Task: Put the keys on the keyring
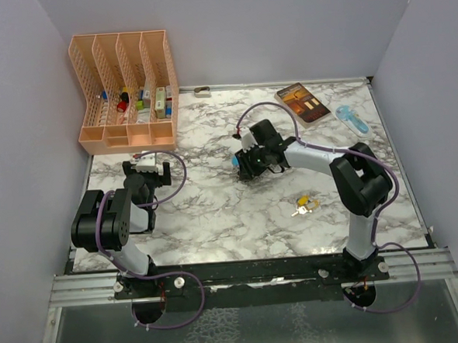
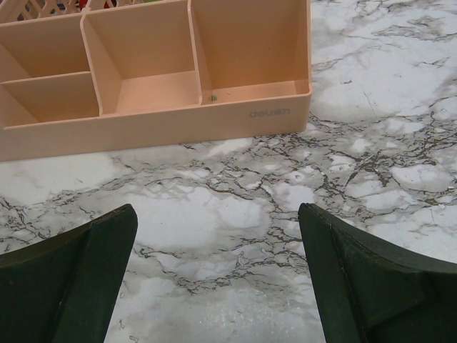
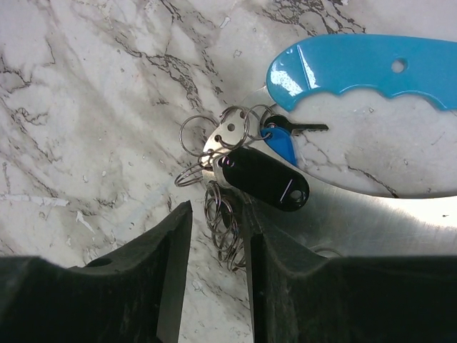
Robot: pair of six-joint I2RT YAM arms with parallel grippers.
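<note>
The keyring (image 3: 227,227) lies on the marble as a bunch of thin wire rings with a light-blue curved piece (image 3: 357,68), a black tag (image 3: 265,180), a small blue-headed key (image 3: 284,136) and a flat grey metal blade (image 3: 371,207). My right gripper (image 3: 218,214) is low over it, its narrowed jaws straddling the stacked rings. The rings rest against the right finger and a gap shows at the left finger. From above, the right gripper (image 1: 250,161) covers most of the keyring (image 1: 237,162). The yellow-headed keys (image 1: 303,206) lie loose further front. My left gripper (image 2: 218,214) hangs wide open over bare marble.
A peach desk organizer (image 1: 126,84) stands at the back left, close ahead of the left gripper (image 1: 151,162), with its front wall (image 2: 178,121) in the left wrist view. A phone-like slab (image 1: 303,103) and a light-blue tool (image 1: 352,119) lie at the back right.
</note>
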